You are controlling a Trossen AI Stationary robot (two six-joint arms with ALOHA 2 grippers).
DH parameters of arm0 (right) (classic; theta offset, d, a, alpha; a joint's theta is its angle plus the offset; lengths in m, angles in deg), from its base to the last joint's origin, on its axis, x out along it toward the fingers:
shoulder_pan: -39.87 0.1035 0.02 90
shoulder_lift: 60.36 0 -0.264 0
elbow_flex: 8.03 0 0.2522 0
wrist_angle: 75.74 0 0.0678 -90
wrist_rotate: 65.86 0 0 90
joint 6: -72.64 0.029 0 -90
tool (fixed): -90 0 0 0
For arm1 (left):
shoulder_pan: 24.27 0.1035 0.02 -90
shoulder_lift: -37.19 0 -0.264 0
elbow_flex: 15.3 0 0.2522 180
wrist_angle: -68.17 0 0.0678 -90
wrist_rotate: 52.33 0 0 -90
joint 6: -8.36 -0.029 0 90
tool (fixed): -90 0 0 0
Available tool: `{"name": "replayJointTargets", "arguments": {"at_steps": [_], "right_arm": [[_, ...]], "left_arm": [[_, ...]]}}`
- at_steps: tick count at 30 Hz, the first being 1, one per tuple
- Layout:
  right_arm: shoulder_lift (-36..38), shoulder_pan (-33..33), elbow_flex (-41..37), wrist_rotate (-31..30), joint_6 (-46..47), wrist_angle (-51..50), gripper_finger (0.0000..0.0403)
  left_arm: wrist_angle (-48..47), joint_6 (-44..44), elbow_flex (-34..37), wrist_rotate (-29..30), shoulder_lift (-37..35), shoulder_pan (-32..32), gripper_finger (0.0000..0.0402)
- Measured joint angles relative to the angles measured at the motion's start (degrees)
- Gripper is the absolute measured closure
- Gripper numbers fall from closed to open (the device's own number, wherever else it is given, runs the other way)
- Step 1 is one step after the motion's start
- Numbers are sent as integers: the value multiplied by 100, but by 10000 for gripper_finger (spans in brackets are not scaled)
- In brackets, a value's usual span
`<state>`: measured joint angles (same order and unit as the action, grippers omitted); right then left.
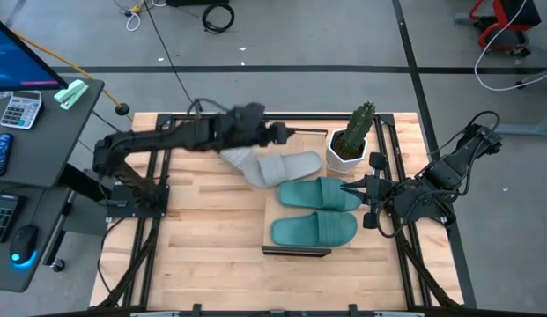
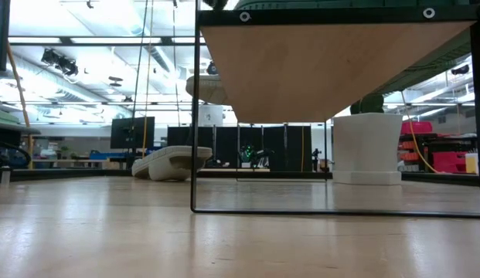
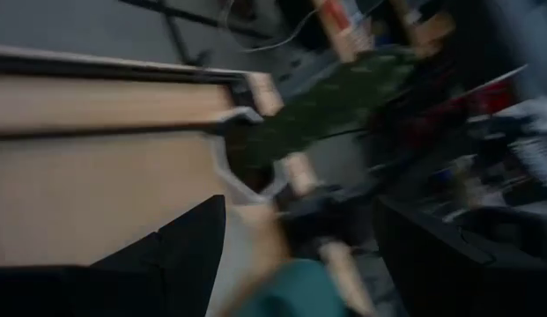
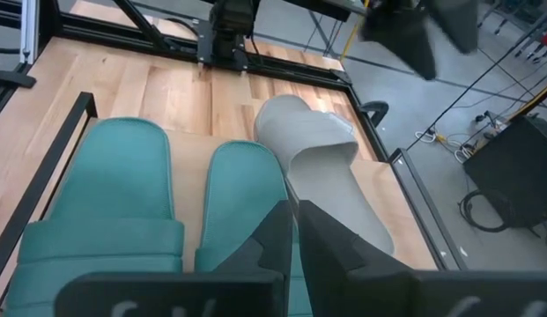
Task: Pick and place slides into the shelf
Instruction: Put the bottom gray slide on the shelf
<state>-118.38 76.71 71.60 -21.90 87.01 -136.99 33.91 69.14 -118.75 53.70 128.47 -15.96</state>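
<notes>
Hovering with my right gripper [image 4: 295,231] fingers pressed together, I judge the grey slide [image 1: 286,165] light, rubbery, best pinched by its strap.

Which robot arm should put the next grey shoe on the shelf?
Probably the left. Its gripper hangs right above the light grey rubbery slides, one on the table and one beside the two teal-green slides on the light-wood shelf board. The right gripper waits at the teal pair's far side.

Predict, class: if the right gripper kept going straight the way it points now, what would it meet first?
Most likely a teal slide. The right gripper, fingers shut, points straight at its toe end, with the grey slide just beside it. Height above the slide is unclear, so it might skim over.
</notes>
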Motion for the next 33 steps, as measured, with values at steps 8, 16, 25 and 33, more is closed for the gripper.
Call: {"name": "replayJointTargets", "arguments": {"at_steps": [8,16,25,33], "right_arm": [[-2,-4,2,-16,6,90,373],[-2,-4,4,-52,43,192,373],[-2,-4,4,-49,64,347,373],[-2,-4,4,-57,61,442,373]], "left_arm": [[-839,-1341,-1064,-1205,608,698,135],[-1749,-2847,-2788,-2094,1845,692,214],[-2901,-4130,-3596,-1889,2720,636,230],[-2951,-5224,-3576,-1887,2942,425,230]]}}
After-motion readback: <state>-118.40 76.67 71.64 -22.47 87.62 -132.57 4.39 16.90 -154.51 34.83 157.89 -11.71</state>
